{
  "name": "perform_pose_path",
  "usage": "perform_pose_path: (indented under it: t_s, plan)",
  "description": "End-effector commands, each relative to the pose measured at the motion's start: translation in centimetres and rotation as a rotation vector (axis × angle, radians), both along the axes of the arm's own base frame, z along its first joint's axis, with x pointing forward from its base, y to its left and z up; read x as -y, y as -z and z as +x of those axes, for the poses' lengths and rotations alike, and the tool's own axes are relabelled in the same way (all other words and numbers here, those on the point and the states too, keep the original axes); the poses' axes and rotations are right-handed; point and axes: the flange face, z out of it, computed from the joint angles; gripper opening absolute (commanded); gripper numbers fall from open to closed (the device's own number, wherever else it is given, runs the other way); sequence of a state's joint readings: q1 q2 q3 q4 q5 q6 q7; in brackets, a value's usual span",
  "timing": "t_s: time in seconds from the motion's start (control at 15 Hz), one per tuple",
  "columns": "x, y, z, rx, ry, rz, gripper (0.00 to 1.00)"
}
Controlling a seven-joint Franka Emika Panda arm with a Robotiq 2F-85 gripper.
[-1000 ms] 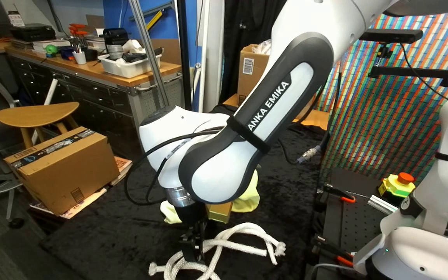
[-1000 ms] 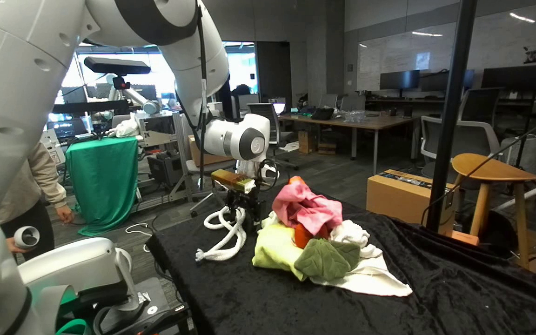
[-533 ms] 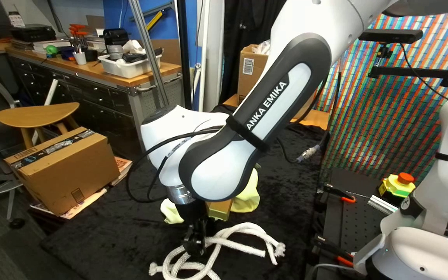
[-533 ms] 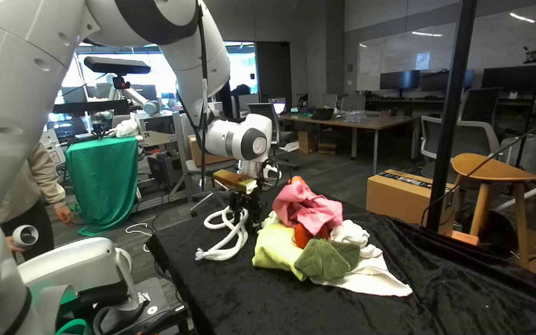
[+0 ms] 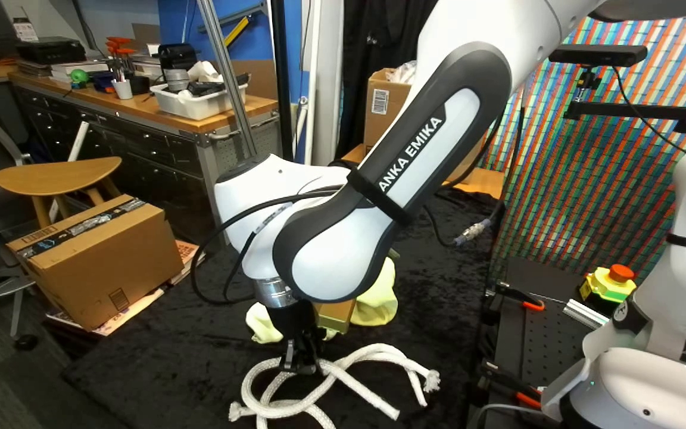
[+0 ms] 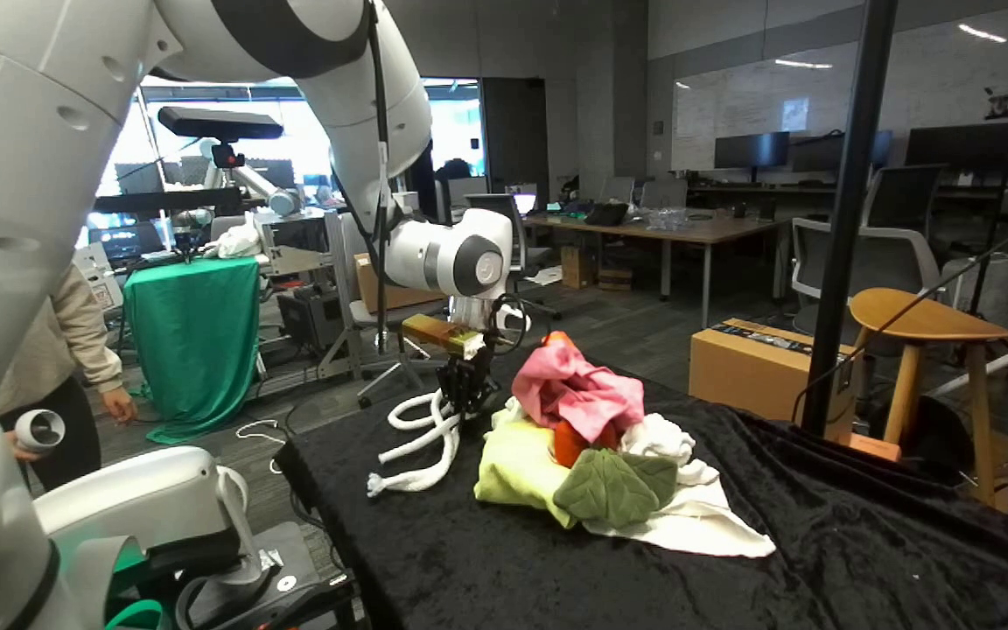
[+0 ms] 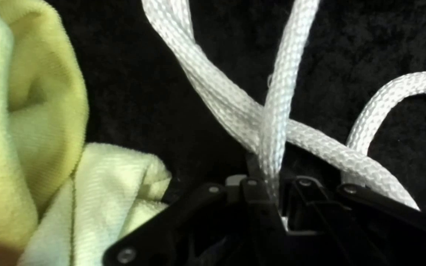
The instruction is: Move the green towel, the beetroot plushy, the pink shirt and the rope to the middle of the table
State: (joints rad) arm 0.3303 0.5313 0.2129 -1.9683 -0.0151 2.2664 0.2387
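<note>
White braided rope (image 7: pixel 281 92), apparently pinched at a single strand by the gripper (image 7: pixel 277 181), otherwise slack on the black velvet tablecloth (image 6: pixel 486 569), near but apart from the yellow-green towel (image 6: pixel 517 468). Prone to slipping loose, judging by so small a bite on a smooth weave. Also liable, if dragged low with loops trailing, to snag the towel and upset the pink shirt (image 6: pixel 576 385) and red beetroot plushy (image 6: pixel 568 446) heaped with it. Loosely coiled, crossing itself, tufted at some ends.

The rope (image 7: pixel 280 96) looks rough and braided, the yellow-green towel (image 7: pixel 39 166) fuzzy, the black cover (image 6: pixel 486 577) velvety.
</note>
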Motion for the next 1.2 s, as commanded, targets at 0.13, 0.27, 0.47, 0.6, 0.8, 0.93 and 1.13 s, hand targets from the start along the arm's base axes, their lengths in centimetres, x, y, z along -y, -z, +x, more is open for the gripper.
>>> perform_pose_path:
  t_s: [0.13,0.27,0.47,0.6,0.8,0.93,1.13]
  plan:
    - [0.4,-3.0,-0.1,0.031,0.019,-0.002,0.08]
    - [0.4,-4.1,0.0,0.047,0.013,-0.003,0.08]
    - [0.7,-6.0,0.3,0.070,0.017,0.011,0.07]
    - [1.2,-7.6,0.6,0.095,0.023,0.012,0.07]
    - [2.5,-10.5,1.1,0.128,0.043,0.034,0.07]
    - [3.9,-12.8,1.5,0.158,0.065,0.041,0.07]
    - [6.7,-16.0,2.2,0.201,0.112,0.039,0.07]
